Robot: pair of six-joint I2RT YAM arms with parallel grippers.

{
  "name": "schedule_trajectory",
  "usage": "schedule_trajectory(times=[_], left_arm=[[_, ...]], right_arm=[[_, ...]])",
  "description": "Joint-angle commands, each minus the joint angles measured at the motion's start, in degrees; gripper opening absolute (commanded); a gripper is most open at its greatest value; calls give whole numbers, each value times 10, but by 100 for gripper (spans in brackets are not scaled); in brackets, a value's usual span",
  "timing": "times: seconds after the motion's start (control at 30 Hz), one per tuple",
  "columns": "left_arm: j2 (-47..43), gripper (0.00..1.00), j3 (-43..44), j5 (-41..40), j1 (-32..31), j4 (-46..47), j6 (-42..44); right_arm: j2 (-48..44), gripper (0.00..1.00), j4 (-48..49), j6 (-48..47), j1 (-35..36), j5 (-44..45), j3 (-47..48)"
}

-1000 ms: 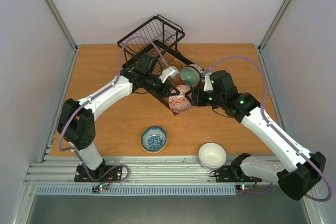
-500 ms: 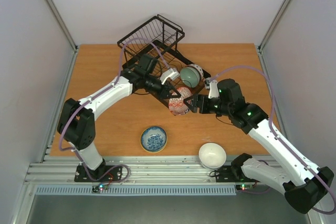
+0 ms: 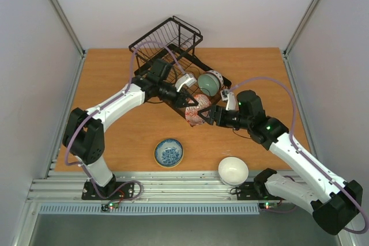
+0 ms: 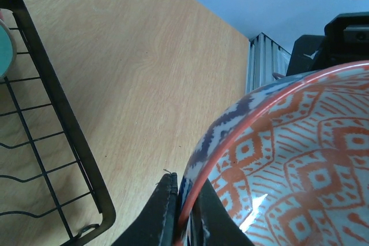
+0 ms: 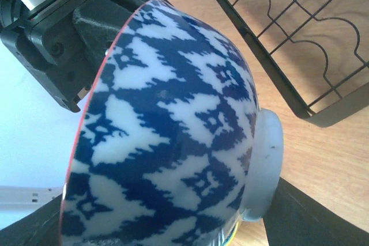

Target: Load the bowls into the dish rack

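The bowl with the red pattern (image 3: 197, 114) hangs on edge above the table, just off the dish rack's (image 3: 167, 41) near corner. My left gripper (image 3: 192, 106) is shut on its rim; the left wrist view shows both fingers pinching the red rim (image 4: 183, 200) of the bowl (image 4: 288, 159). My right gripper (image 3: 212, 116) comes in from the right. Its jaws stand wide apart around the bowl (image 5: 173, 125), one finger by the rim, the other by the foot (image 5: 173, 217). A pale green bowl (image 3: 209, 82) stands in the rack.
A blue-and-white bowl (image 3: 168, 152) and a plain white bowl (image 3: 233, 170) sit on the table near the front edge. The rack's black wire edge shows in both wrist views (image 4: 52, 142) (image 5: 288, 84). Grey walls close in the table on three sides.
My right gripper opened wider, pulled back a little and now straddles the red-patterned bowl. The left gripper kept its hold, and the bowl stayed about where it was.
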Motion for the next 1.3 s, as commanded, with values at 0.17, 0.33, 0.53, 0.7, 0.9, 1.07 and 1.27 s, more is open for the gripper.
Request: schedule_trajectory(times=[0.17, 0.33, 0.53, 0.7, 0.9, 1.07, 1.27], left_arm=[[-24, 0, -5, 11, 4, 44, -10], [-25, 8, -6, -68, 4, 59, -32], [-34, 1, -12, -82, 4, 68, -35], [-37, 0, -15, -60, 7, 70, -37], [-32, 0, -25, -18, 23, 95, -57], [-25, 1, -28, 22, 31, 113, -73], [-25, 0, -34, 39, 34, 127, -100]], right_arm=[[-24, 25, 13, 0, -2, -3, 10], [-6, 1, -94, -69, -1, 78, 81], [35, 1, -136, -115, -1, 113, 139], [38, 45, -131, -114, -1, 88, 141], [-18, 67, -116, -79, -1, 70, 102], [-46, 72, -83, -41, -1, 58, 61], [-51, 88, 2, -1, -1, 29, 7]])
